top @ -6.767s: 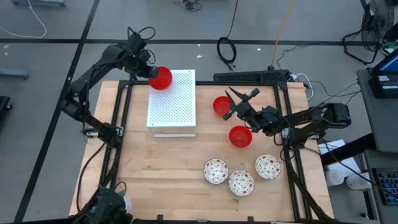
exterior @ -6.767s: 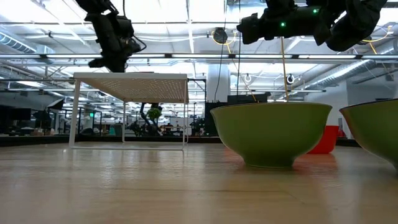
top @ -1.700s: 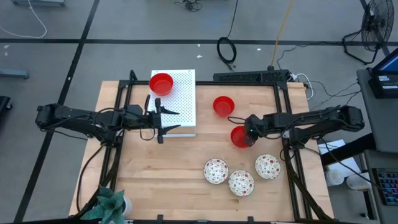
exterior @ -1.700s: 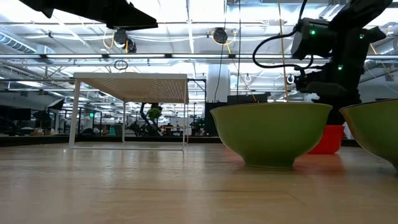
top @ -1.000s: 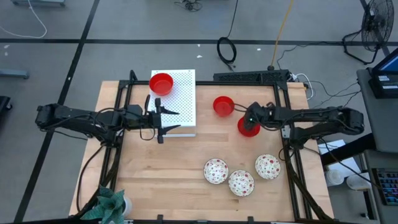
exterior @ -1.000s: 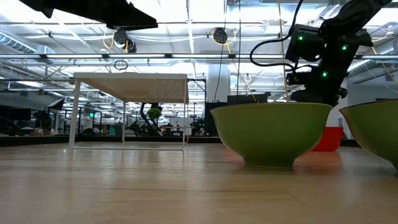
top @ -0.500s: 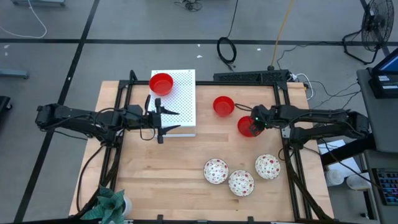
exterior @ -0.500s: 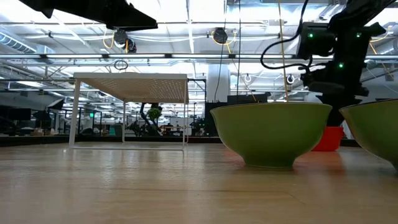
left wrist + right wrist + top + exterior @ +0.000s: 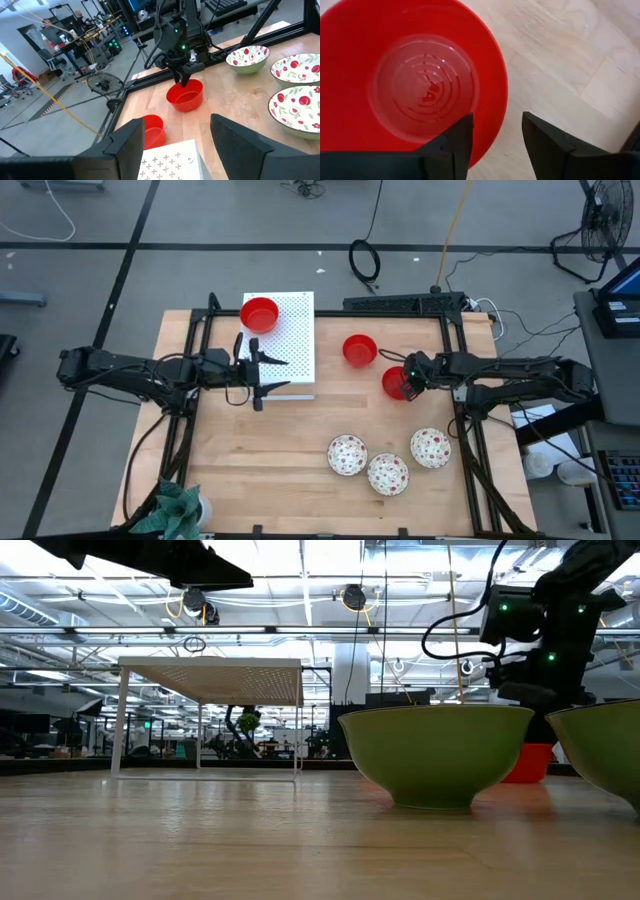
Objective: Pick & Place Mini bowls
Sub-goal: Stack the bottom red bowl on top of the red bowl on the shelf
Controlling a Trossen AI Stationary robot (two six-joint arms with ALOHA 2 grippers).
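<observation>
Red bowl (image 9: 415, 80) between right hand (image 9: 495, 135) fingers

You see a white perforated board (image 9: 283, 345) on the worktop (image 9: 280, 460); a potted plant (image 9: 175, 505) sits at the worktop's near-left corner.

Even, bright overhead light fills the scene, and rows of ceiling strip lights (image 9: 300, 585) glare almost white in the low view, leaving the arm parts that cross them as dark silhouettes. Just beneath the right gripper (image 9: 496, 131), the red bowl (image 9: 415, 80) is sharp, with pale glints on its ringed base, while the two dark fingers (image 9: 547, 145) nearest the lens are soft. Beyond the left gripper (image 9: 172, 145), the room is hazier, and shadows on the wooden table (image 9: 290, 450) stay faint and short.
</observation>
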